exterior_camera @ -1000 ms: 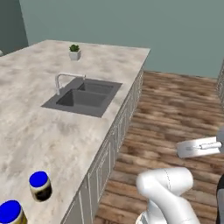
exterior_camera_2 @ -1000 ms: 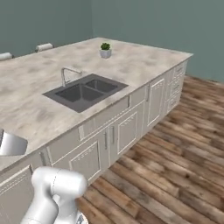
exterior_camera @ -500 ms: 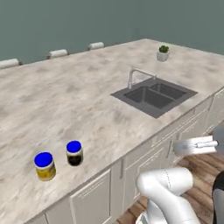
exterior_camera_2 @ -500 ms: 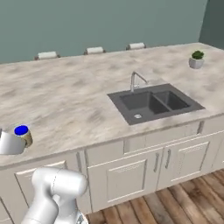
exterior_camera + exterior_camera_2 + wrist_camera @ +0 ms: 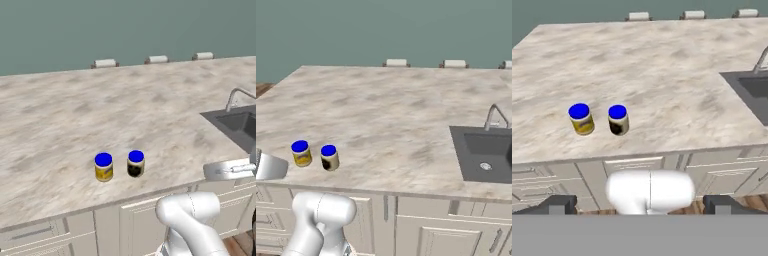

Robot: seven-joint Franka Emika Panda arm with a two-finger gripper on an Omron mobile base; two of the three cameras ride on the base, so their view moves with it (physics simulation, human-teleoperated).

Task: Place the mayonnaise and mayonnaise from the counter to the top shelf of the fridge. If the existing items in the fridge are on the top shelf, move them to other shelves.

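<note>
Two mayonnaise jars with blue lids stand side by side near the front edge of the beige counter (image 5: 125, 110). The left jar (image 5: 103, 167) shows its yellow side, the right jar (image 5: 135, 164) its dark label. The right base view has them at the left, left jar (image 5: 301, 153) and right jar (image 5: 329, 157). In the hand view the left jar (image 5: 581, 119) and right jar (image 5: 618, 120) sit ahead of my gripper (image 5: 641, 202), which is open, holds nothing, and hangs back from the counter edge. The fridge, its shelves and the existing items are out of view.
A dark sink (image 5: 486, 152) with a faucet (image 5: 235, 97) is set into the counter to the right of the jars. Cream cabinet fronts and drawers (image 5: 637, 167) run below the counter edge. Pale stool tops (image 5: 105, 63) line the far edge.
The whole picture has swung as the base moved: the sink has slid to the right and the two jars have come toward the middle. The jars themselves stand as before.
</note>
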